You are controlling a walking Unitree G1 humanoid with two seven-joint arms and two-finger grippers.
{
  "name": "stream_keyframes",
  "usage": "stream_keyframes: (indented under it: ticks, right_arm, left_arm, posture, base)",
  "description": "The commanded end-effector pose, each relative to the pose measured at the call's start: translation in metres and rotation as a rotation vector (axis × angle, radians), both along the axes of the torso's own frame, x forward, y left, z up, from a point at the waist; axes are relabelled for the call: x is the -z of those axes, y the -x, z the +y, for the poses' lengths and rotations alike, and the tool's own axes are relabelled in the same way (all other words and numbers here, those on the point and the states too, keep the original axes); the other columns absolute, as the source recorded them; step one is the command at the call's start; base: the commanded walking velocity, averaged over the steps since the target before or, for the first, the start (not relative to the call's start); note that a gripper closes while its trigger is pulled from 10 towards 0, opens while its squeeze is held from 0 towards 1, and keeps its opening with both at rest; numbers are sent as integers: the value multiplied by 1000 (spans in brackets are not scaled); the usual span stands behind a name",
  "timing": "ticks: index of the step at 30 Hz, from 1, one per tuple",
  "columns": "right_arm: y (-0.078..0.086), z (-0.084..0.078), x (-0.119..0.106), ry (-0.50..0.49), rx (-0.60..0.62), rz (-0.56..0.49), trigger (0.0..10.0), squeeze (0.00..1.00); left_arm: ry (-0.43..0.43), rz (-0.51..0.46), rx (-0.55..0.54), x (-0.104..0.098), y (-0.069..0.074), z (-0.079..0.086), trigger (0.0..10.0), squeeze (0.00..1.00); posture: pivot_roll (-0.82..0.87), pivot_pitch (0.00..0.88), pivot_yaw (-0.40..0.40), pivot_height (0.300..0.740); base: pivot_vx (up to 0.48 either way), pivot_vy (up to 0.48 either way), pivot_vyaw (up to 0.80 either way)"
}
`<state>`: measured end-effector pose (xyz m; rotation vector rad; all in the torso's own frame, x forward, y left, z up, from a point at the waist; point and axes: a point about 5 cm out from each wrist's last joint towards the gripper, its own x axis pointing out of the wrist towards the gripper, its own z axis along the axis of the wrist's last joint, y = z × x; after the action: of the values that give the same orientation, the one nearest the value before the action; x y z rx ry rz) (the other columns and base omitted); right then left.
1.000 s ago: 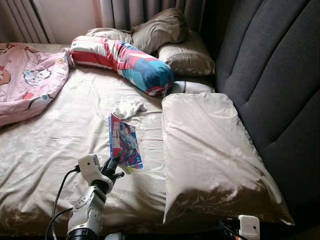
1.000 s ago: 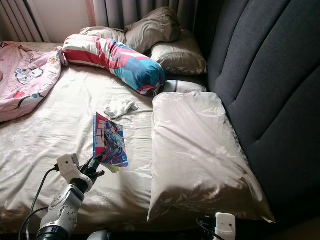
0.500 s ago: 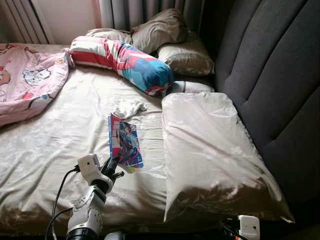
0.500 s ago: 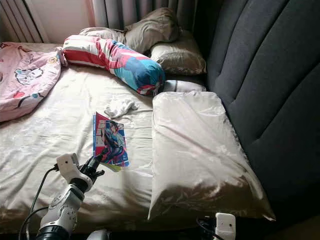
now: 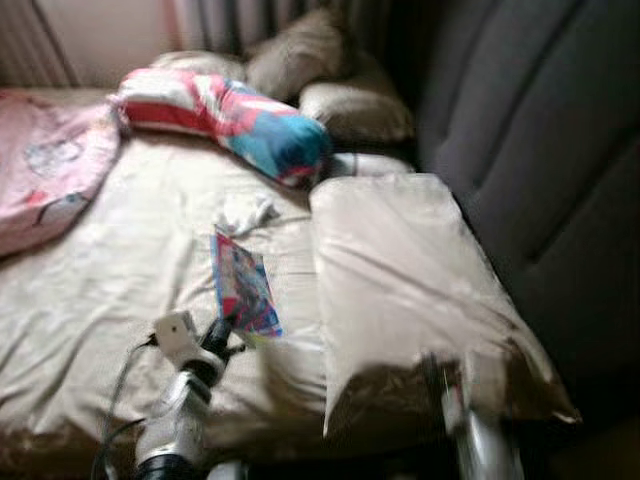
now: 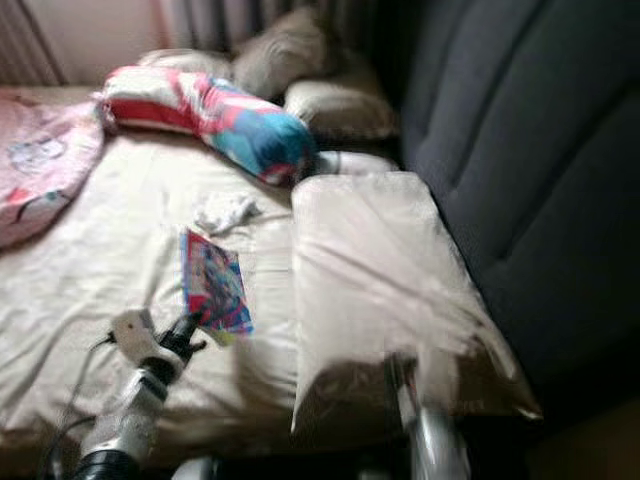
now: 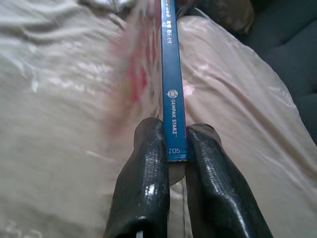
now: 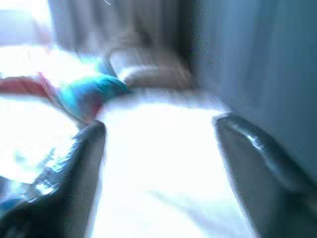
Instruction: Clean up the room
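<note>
Book with a blue spine and bright cover is held up above the bed near its front edge, close beside the large cream pillow. Left hand is clamped on the near end of the blue spine, one black finger pressed to each side. Crumpled white cloth sits just past the book's far end. Long red, white and blue bolster lies across the head end, beige pillows behind it. Pink quilt covers the bed's left edge. Dark padded headboard runs along the right edge. Right hand is raised over the cream pillow, fingers spread wide, holding nothing; heavily blurred.
</note>
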<state>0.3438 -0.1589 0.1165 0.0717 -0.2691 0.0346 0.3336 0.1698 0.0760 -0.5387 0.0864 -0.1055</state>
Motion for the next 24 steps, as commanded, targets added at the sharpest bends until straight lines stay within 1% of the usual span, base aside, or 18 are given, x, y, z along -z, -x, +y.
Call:
stream_keyframes:
  ticks: [1,8,10,16,20,22,24]
  right_arm:
    - [26,-9,53,-28,35,204,10000,0]
    - [28,-7,52,-33,34,208,10000,0]
    - [28,-6,52,-33,27,215,10000,0]
    - [30,-7,58,-35,26,244,10000,0]
    - [33,-6,59,0,26,252,10000,0]
    - [33,-6,59,2,26,250,10000,0]
    - [33,-5,59,-9,23,252,10000,0]
  left_arm:
    - [-29,-36,-14,-6,-1,9,10000,0]
    - [-20,-28,-18,-5,-1,9,10000,0]
    - [-7,-19,-27,-3,-1,9,10000,0]
    - [-4,-19,-17,-2,0,6,10000,0]
    - [2,-18,-19,-1,0,7,10000,0]
    - [2,-18,-20,-1,0,8,10000,0]
    - [22,2,-12,1,0,7,10000,0]
  posture:
    - [-45,197,-48,623]
    - [-48,204,-44,623]
    - [-48,204,-44,623]
    - [-48,204,-44,623]
    - [-44,203,-37,623]
    - [-45,203,-37,623]
    - [-48,202,-37,623]
  base:
    - [0,0,0]
    - [0,0,0]
    - [0,0,0]
    - [0,0,0]
    - [0,0,0]
    - [0,0,0]
    - [0,0,584]
